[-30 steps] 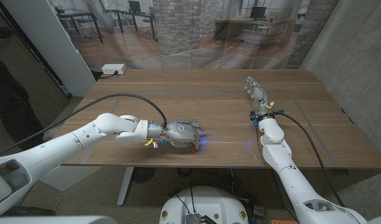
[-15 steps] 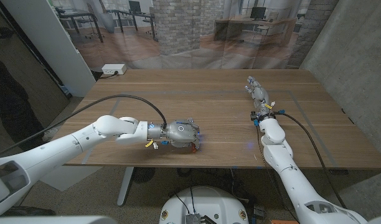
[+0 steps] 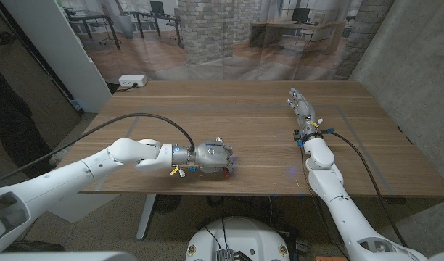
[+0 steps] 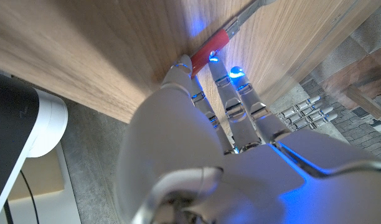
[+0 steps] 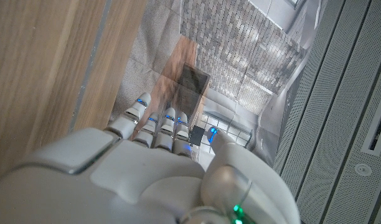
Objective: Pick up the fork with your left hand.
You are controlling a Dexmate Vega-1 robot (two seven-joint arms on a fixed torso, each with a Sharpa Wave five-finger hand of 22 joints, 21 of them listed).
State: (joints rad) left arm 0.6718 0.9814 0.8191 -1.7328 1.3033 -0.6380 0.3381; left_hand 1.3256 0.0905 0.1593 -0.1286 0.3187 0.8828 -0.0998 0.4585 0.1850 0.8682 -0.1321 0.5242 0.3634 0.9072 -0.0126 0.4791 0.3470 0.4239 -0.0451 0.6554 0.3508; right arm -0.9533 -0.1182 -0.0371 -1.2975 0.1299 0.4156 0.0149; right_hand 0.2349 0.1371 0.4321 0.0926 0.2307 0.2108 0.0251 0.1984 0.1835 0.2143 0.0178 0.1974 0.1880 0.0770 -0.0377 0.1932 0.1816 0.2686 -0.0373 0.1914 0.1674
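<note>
The fork lies on the wooden table (image 3: 258, 130) close to its front edge, mostly hidden under my left hand (image 3: 210, 156) in the head view, where a bit of its red handle (image 3: 225, 172) peeks out. In the left wrist view the red handle (image 4: 210, 46) runs on into a bare metal shaft (image 4: 249, 11). My thumb and fingertips (image 4: 216, 61) close on the handle's end from both sides while the fork still lies on the wood. My right hand (image 3: 300, 109) stays far off at the right side of the table, fingers stretched out and holding nothing.
A white power box (image 3: 133, 81) sits at the back left corner of the table. The table's front edge (image 3: 265, 193) runs just beside my left hand. A black cable (image 3: 146, 116) arcs over the left arm.
My left hand has stayed in place over the fork. The right arm has not moved.
</note>
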